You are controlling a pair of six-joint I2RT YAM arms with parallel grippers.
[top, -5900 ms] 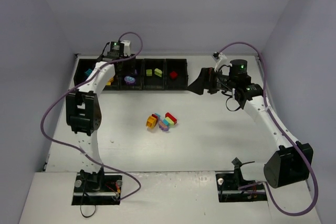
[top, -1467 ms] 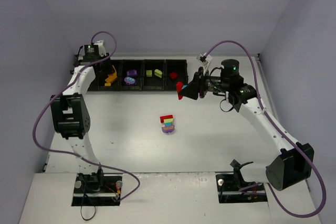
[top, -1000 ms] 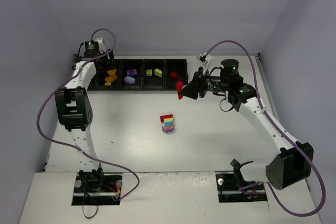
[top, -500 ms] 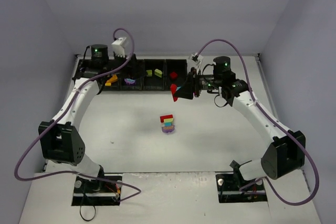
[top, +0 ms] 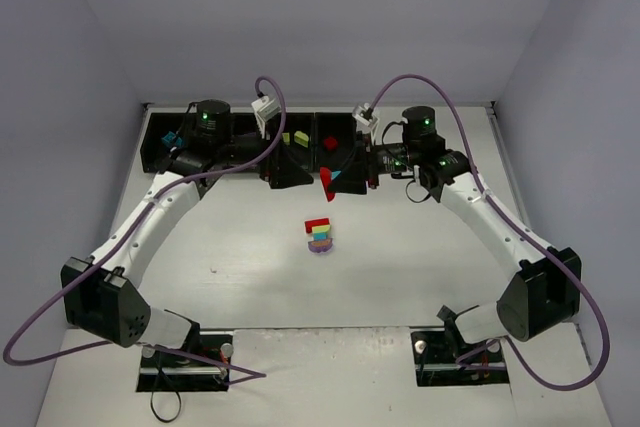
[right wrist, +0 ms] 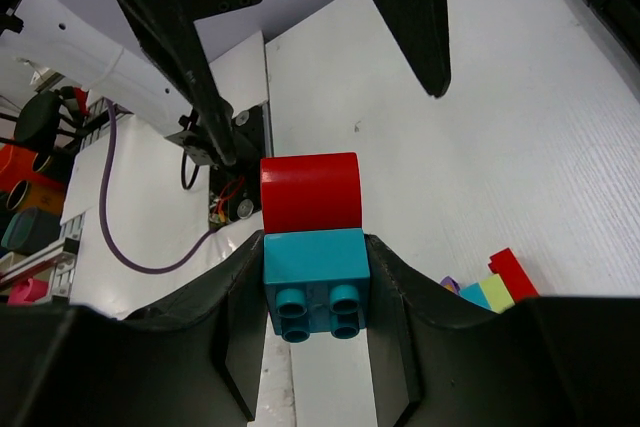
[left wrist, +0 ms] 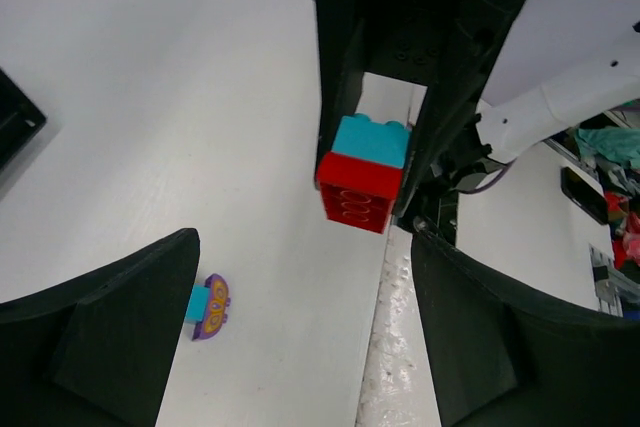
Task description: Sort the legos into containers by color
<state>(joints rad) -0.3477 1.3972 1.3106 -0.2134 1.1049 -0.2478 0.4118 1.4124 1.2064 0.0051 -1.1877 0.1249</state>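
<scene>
Back of the table (top: 230, 247), the containers (top: 155, 165) sit in their black row. The far-left bin shows a teal brick (top: 171, 137). The fourth bin along has two lime green bricks (top: 293, 137), and the last bin on the right holds one red brick (top: 330, 144). The second and third bins are hidden behind the left arm, so what's in them can't be told.

Now the claws! The right gripper (right wrist: 315, 287) is clamped on a two-brick pair (right wrist: 312, 237). Its fingers (right wrist: 240, 337) squeeze the teal half, and the red half sticks out beyond the tips. That pair hangs in the air above the table, just in front of the right-hand end of the row.

Facing it, close but not touching, the left gripper (top: 300, 165) is spread wide with nothing between its fingers (left wrist: 110, 337).

Nearer the arms' bases, alone on the table, stands a small stack (top: 320, 235): red on top, then lime green, teal, and purple at the bottom.
</scene>
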